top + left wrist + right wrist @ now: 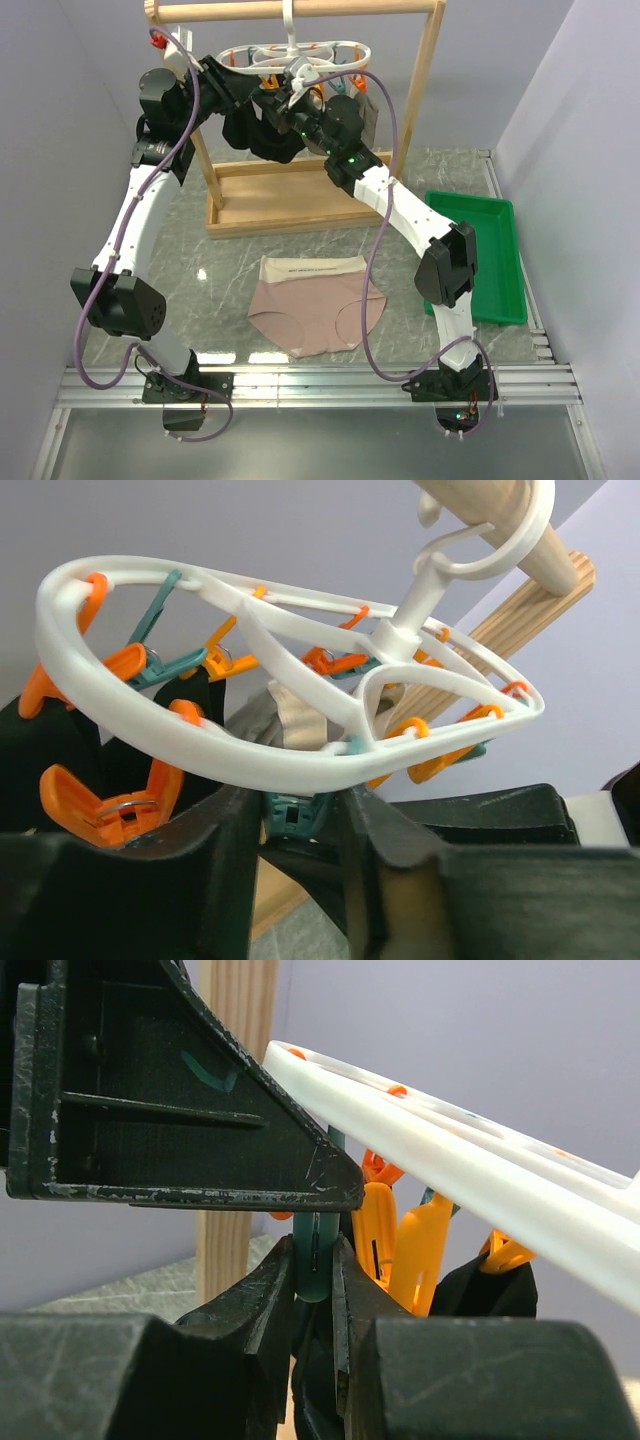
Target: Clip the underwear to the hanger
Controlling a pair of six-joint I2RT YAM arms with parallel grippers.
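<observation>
The pink-beige underwear (315, 305) lies flat on the table, apart from both arms. The white clip hanger (300, 55) hangs by its hook from the wooden rack's top bar, and its rings fill the left wrist view (250, 750). My left gripper (262, 92) is just under the ring, its jaws closing on a teal peg (295, 812). My right gripper (292, 105) meets it from the right and is shut on the lower end of a teal peg (315, 1250). It looks like the same peg. A black garment (265, 135) hangs from the hanger below both grippers.
The wooden rack (425, 90) stands at the back on its base (290, 195). A green tray (480, 255) sits at the right. A grey garment (365, 115) hangs behind my right wrist. Orange pegs (110, 810) dangle round the ring.
</observation>
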